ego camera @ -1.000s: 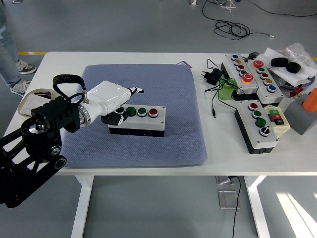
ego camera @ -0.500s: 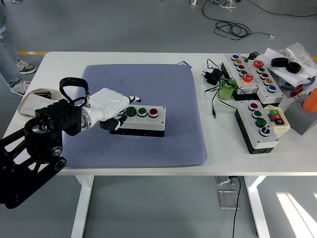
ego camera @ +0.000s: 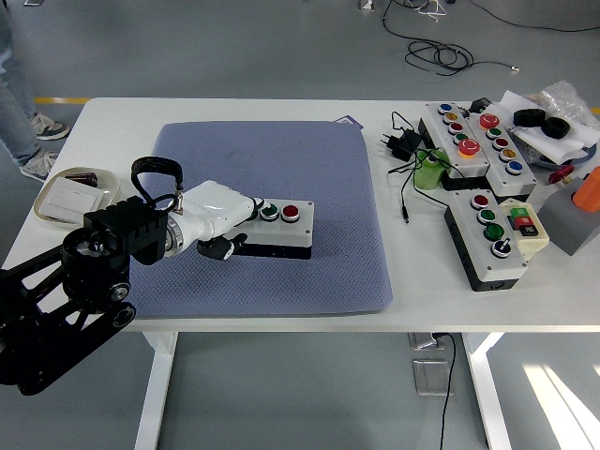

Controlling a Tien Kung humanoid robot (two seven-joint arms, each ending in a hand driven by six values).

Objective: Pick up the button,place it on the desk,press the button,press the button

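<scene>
Judging from how things lie, the placing is done: the button box [ego camera: 265, 232] sits flat on the blue mat [ego camera: 281, 187] on the counter [ego camera: 234, 108]. The left hand [ego camera: 220, 220] rests over its left end, fingers curled, holding nothing, seemingly pressing a button there. I cannot tell which press this is.

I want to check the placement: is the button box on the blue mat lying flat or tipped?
Flat. The button box rests level on the blue mat, buttons facing up; the left hand covers its left end.
</scene>
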